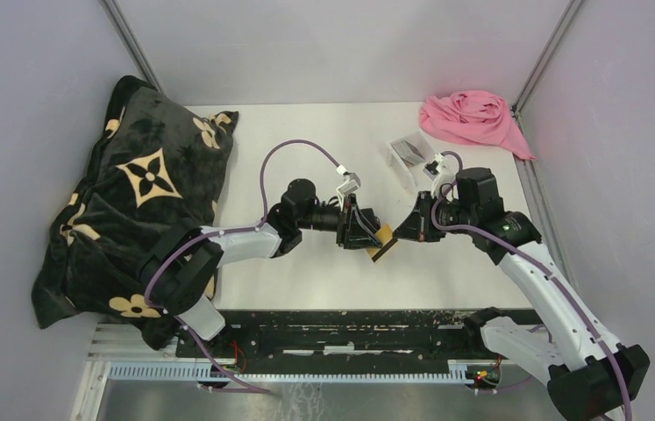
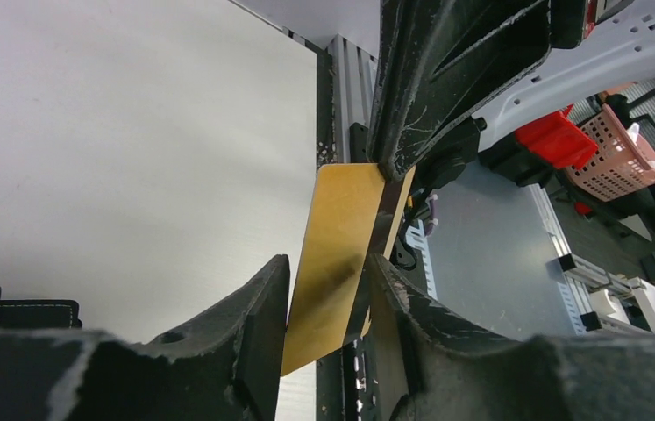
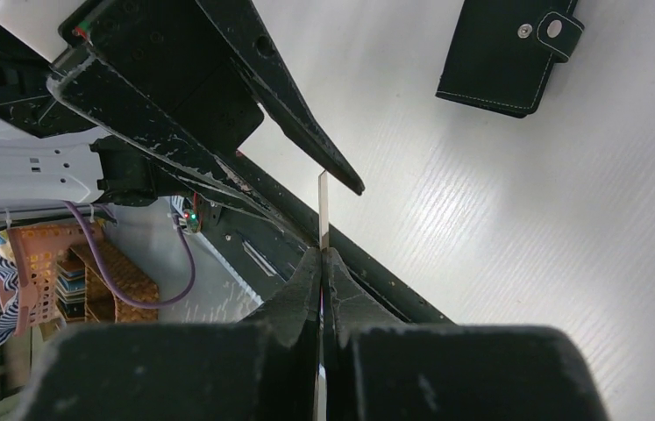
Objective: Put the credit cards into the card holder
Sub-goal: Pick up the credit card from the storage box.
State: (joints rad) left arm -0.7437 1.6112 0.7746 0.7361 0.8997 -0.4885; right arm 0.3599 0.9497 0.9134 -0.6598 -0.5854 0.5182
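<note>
**Right gripper.** The right gripper is clamped on one end of the thin tan-gold rectangular plastic card. In the right wrist view both fingers press flat against the card faces with no gap, and the card shows edge-on, projecting straight out from the fingertips.

**Left gripper.** The left gripper meets the card from the opposite side. Its two black fingers stand apart, one on each side of the card's free end. The pictures do not settle whether they press on the card, so its grasp cannot be told.

**Card position.** The card hangs above the white table, between the two grippers, near the middle of the work area. It is clear of the surface.

**Card holder.** The small black stitched wallet with a strap and metal studs lies folded flat on the table, apart from the card. Its corner shows at the lower left of the left wrist view.

**Other items.**
- A clear plastic tray sits beyond the right gripper with dark cards inside.
- A crumpled pink cloth lies in the far right corner.
- A dark plush cushion with cream flower motifs fills the left side.
</note>
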